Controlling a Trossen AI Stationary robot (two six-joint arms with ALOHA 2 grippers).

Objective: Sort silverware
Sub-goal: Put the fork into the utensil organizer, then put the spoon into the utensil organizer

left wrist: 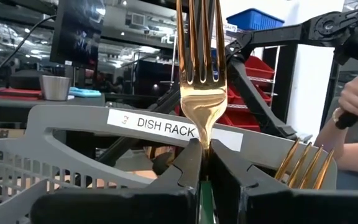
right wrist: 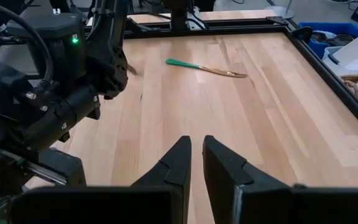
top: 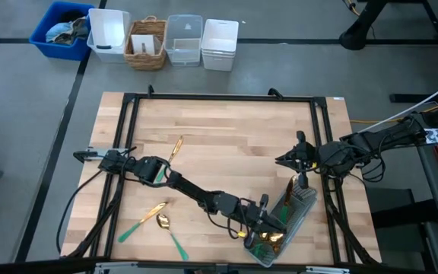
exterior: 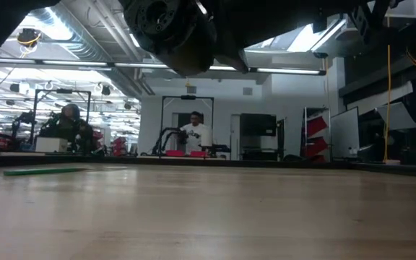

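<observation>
A: What does the left claw point(left wrist: 202, 163) hold?
B: A shiny gold fork point(left wrist: 201, 74), upright over the grey slotted dish rack point(left wrist: 73, 134); its tine tips are cut off.
A: The right claw point(right wrist: 196, 163)?
B: Narrow, empty, over the wooden tabletop point(right wrist: 241, 118).

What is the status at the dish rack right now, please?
Left hand over dish rack, pinching gold fork upright. Right hand empty, waiting above the table. Loose silverware still unsorted. Nothing blocking.
</observation>
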